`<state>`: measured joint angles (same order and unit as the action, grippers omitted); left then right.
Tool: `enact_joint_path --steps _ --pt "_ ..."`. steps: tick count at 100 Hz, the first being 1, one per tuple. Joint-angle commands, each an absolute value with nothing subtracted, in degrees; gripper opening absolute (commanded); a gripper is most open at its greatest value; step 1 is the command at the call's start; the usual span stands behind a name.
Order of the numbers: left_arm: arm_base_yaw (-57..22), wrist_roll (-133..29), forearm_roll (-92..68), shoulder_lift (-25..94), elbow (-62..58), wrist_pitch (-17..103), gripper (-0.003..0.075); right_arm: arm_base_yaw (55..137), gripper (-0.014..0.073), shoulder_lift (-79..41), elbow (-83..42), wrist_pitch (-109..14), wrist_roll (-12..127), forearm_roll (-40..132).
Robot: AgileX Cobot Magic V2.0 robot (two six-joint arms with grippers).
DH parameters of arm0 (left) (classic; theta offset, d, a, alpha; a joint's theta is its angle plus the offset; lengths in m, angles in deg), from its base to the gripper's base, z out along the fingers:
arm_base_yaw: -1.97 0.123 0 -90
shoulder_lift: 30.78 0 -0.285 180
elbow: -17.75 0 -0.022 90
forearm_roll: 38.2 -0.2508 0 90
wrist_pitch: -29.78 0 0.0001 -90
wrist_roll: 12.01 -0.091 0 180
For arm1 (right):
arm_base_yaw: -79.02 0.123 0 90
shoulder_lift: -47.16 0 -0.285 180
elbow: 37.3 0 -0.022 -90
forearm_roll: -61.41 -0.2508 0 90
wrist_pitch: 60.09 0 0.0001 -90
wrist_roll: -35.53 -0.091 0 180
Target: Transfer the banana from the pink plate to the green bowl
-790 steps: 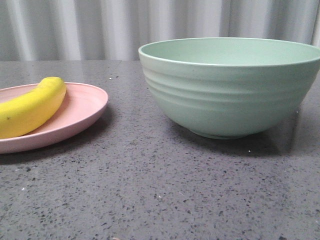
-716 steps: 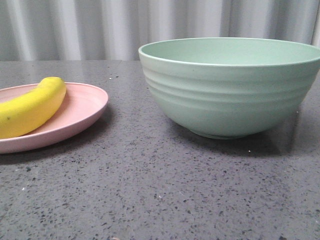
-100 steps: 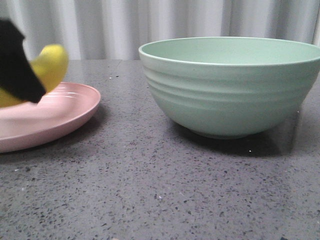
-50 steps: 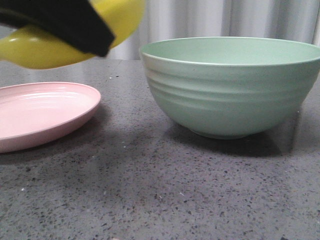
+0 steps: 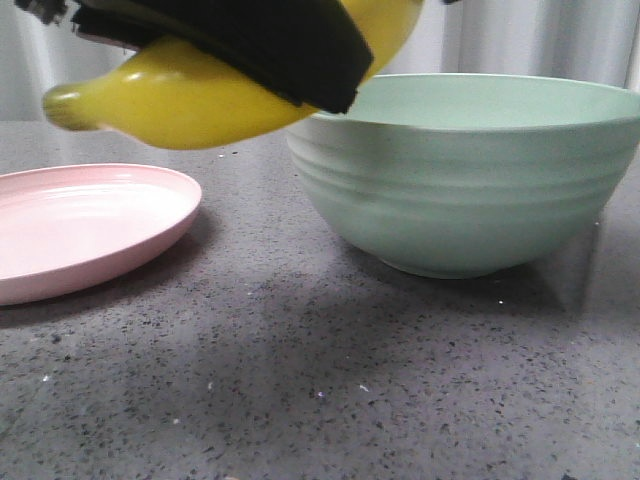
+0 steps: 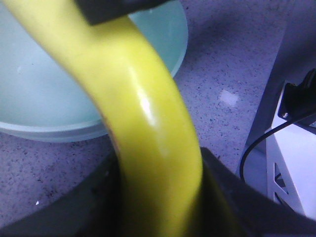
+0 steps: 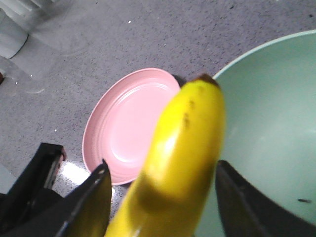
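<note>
The yellow banana [image 5: 180, 100] hangs in the air between the pink plate [image 5: 90, 225] and the green bowl [image 5: 460, 190], its right end over the bowl's near rim. A black finger of my left gripper [image 5: 250, 40] lies across it. In the left wrist view my left gripper [image 6: 160, 197] is shut tight on the banana [image 6: 148, 138], with the bowl [image 6: 39, 89] beyond. In the right wrist view my right gripper [image 7: 162, 173] stands open, wider than the banana [image 7: 187, 143] that passes between its fingers. The plate [image 7: 133, 123] lies empty beside the bowl [image 7: 276, 123].
The grey speckled table [image 5: 300, 380] carries both dishes. A pale curtain [image 5: 550, 40] hangs behind. A white stand with a black cable [image 6: 296, 163] is off the table's edge.
The banana has been lifted off the pink plate and carried up and to the right, toward the bowl. The plate is now empty.
</note>
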<state>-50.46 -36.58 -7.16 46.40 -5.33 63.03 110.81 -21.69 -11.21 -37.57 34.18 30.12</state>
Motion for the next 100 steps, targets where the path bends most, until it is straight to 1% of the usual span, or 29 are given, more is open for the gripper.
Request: enact_joint_path --steps 1,22,100 --pt "-50.9 -36.9 -5.0 45.3 -3.3 59.2 -0.002 112.3 0.0387 -23.7 -15.3 -41.7 35.0 29.0" --pt "-50.9 -36.9 -5.0 45.3 -3.3 59.1 -0.002 112.8 0.0386 -27.9 -17.5 -41.1 35.0 28.3" --pt "-50.9 -36.9 -2.1 43.3 -2.4 59.3 -0.002 112.6 0.0386 -29.6 -17.5 -41.6 35.0 28.4"
